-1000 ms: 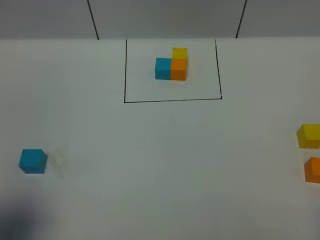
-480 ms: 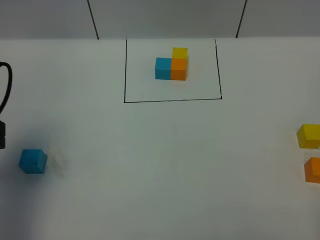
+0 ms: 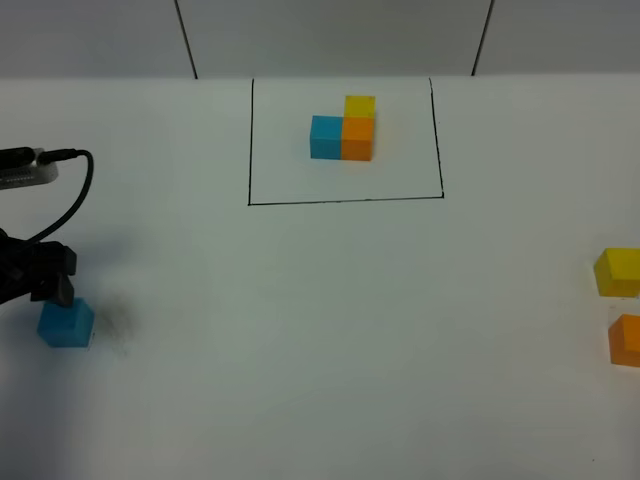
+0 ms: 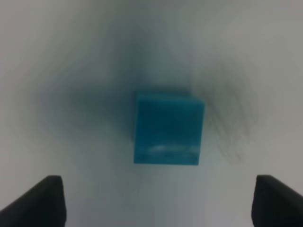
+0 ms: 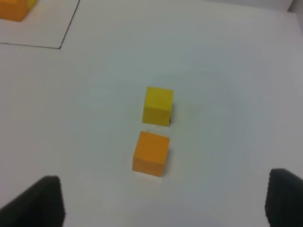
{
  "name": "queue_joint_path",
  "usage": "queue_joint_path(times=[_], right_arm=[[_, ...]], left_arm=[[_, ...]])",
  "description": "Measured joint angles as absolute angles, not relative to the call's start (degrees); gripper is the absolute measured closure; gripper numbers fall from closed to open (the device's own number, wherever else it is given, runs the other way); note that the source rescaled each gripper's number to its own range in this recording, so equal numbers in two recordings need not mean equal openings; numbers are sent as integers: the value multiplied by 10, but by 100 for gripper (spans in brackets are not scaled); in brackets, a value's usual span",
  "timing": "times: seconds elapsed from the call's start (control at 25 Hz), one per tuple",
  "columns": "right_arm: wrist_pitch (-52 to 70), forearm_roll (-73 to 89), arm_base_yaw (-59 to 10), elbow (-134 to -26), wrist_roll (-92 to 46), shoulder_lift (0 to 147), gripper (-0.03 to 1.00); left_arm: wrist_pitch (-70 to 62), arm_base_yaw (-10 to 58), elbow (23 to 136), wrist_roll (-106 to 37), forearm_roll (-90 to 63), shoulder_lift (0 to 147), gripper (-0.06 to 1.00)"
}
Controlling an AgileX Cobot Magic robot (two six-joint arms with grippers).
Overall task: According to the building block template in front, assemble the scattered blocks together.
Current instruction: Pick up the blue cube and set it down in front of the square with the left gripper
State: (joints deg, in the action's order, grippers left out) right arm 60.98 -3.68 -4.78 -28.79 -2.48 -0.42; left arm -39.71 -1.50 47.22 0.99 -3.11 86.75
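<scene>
The template [image 3: 342, 130] is a blue, orange and yellow cube cluster inside a black drawn rectangle at the far middle. The loose sky-blue cube [image 3: 66, 323] lies at the left; my left gripper [image 3: 45, 285] hovers just above and behind it. In the left wrist view the blue cube [image 4: 168, 127] sits ahead of the open left gripper [image 4: 161, 203], centred between the fingertips [image 4: 47, 201]. The loose yellow cube [image 3: 617, 271] and orange cube [image 3: 626, 339] lie at the right edge. The right wrist view shows the yellow cube [image 5: 157, 105] and orange cube [image 5: 151, 152] ahead of the open right gripper [image 5: 163, 203].
The white table [image 3: 340, 330] stretches between the loose cubes. A black cable [image 3: 75, 190] loops from the left arm at the left edge. A grey wall with two dark seams stands behind the table. The right arm does not show in the exterior view.
My left arm has come into view from the left edge and moved over the blue cube. No cube has moved.
</scene>
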Motion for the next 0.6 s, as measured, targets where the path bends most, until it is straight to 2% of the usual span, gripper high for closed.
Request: queue_joint_path(times=[0.6], right_arm=[[610, -36, -48, -288, -25, -4, 24]], left_arm=[[-326, -15, 472, -46, -84, 997, 16]])
